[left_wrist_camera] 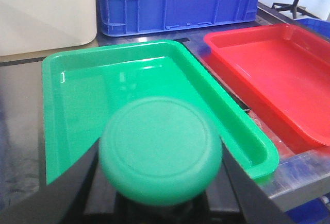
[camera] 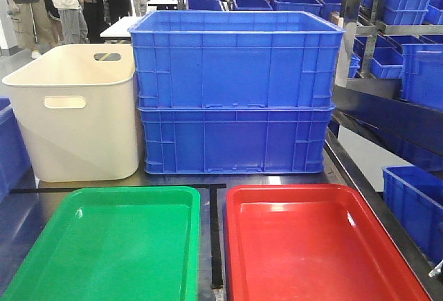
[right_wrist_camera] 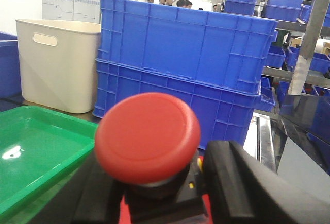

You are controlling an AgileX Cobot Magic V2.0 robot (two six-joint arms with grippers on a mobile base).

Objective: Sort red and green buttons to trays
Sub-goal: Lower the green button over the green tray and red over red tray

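Green button (left_wrist_camera: 161, 152), gripped in left jaws short of the green tray (left_wrist_camera: 129, 80); red button (right_wrist_camera: 148, 136), gripped in right jaws, seemingly near the red tray (camera: 311, 245); we judge placing underway, each needing lowering and release.

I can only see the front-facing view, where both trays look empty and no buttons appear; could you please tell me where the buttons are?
Observer: The left gripper is shut on the green button.
Operator: And the red one?
Observer: The right gripper is shut on the red button.
Operator: Is the left arm facing its tray?
Observer: Yes, its wrist view looks past the button onto the green tray, with the red tray beside it.
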